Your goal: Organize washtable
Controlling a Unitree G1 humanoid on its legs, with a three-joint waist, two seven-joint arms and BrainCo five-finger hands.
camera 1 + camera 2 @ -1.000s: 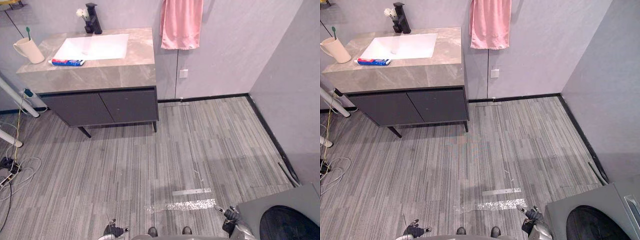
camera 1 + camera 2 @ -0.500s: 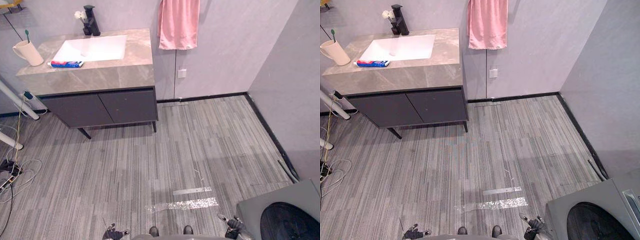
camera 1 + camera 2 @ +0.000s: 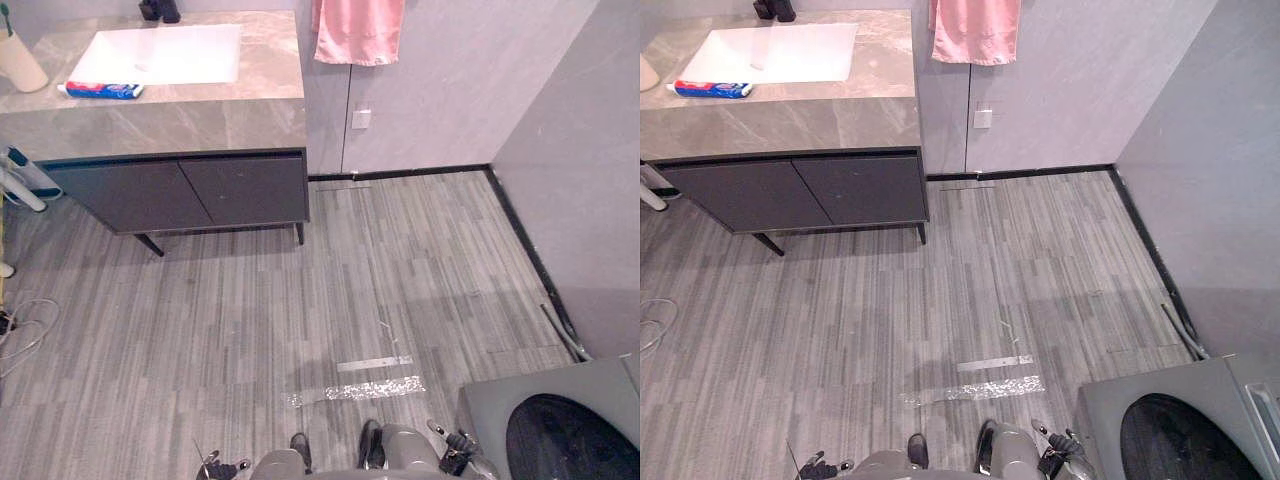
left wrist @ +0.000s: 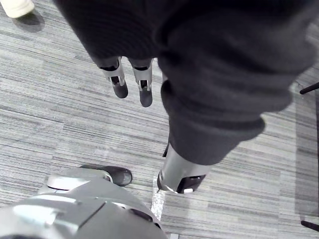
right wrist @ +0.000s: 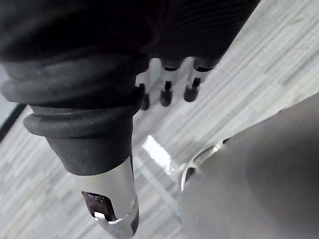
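The washtable (image 3: 200, 125) stands far ahead on the left, a grey marble top with a white sink (image 3: 160, 55) over a dark cabinet (image 3: 180, 190). A blue and red toothpaste tube (image 3: 100, 90) lies on the top in front of the sink. At the top's left end a cream cup (image 3: 18, 62) is partly cut off. My left hand (image 3: 220, 467) and right hand (image 3: 455, 455) hang low by my sides, far from the washtable. Straight fingers (image 4: 119, 82) over bare floor show in the left wrist view. The right wrist view has relaxed fingers (image 5: 167, 92) holding nothing.
A pink towel (image 3: 358, 30) hangs on the wall right of the washtable. A grey washing machine (image 3: 560, 420) sits close at my right. White poles (image 3: 20, 185) and loose cables (image 3: 20, 325) lie at the far left. Silver tape (image 3: 355, 388) marks the striped floor.
The whole picture has shifted: the camera moved, so the washtable sits higher and nearer and its faucet is cut off. Both hands still hang low and empty.
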